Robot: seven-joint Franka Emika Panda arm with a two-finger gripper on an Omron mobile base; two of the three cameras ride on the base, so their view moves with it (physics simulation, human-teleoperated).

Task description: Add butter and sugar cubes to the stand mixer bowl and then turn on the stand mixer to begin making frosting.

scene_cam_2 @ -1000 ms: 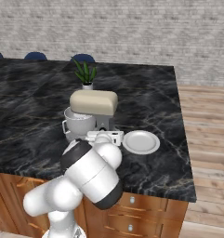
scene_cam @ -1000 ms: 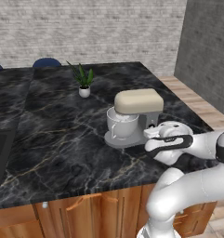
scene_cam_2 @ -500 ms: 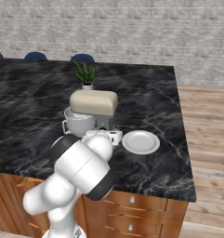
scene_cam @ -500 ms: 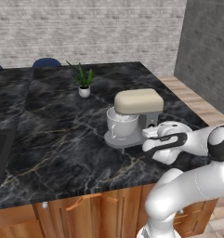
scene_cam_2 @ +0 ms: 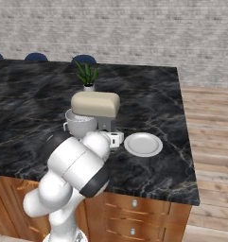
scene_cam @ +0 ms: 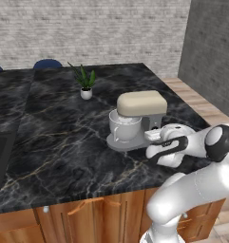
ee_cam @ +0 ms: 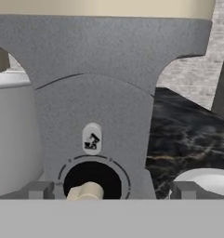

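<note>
My pincer stands spread wide with nothing between its tips; in the hand view the two grey fingertips flank the round dark recess low on the grey column of the stand mixer, the grey-based appliance with a cream-beige rounded head. A small cream knob pokes out of that recess, nearer the left tip than the right but not yet touched as far as I can tell

Change over the last second: my hand has crept closer to the column and the elbow has swung round, while the mixer has kept its place on the black marble worktop. The jaws have stayed wide throughout

Reading: I judge this is the switch-on step, approach nearly done. Next comes a careful close or push on the knob; an off-centre contact could slip off it

The white cup-shaped stand mixer bowl with its side handle sits on the base under the head, whitish contents inside. Butter and sugar cubes cannot be made out; too small to tell

Beside the mixer, toward the worktop's right end, lies a flat white plate. A small green plant in a white pot stands well behind
</note>
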